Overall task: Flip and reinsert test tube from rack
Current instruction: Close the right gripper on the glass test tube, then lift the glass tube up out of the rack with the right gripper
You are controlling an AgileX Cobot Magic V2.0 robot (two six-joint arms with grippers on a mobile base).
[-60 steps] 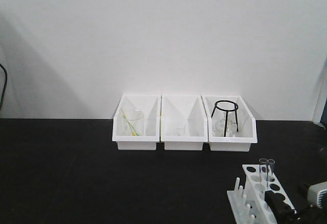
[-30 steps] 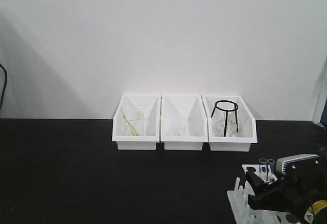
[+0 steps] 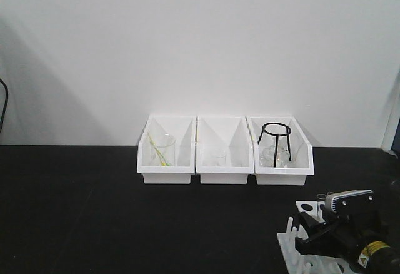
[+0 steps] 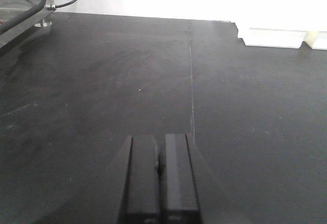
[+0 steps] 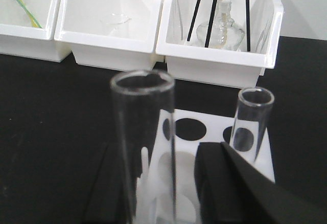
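Note:
The white rack stands at the table's front right, with its pegs on the left side. In the right wrist view its holed top plate holds two clear upright test tubes. The near tube stands between the fingers of my right gripper. It is close to the left finger, with a gap to the right finger, so the gripper is open. The second tube stands behind, to the right. In the front view my right gripper covers most of the rack. My left gripper is shut and empty over bare black table.
Three white open-front bins stand in a row against the back wall. The left one holds a beaker with a yellow-green stick. The right one holds a black tripod and a glass lamp. A seam runs across the table.
My right arm has come in from the right and moved left over the rack. It now hides most of the rack and tubes in the front view.

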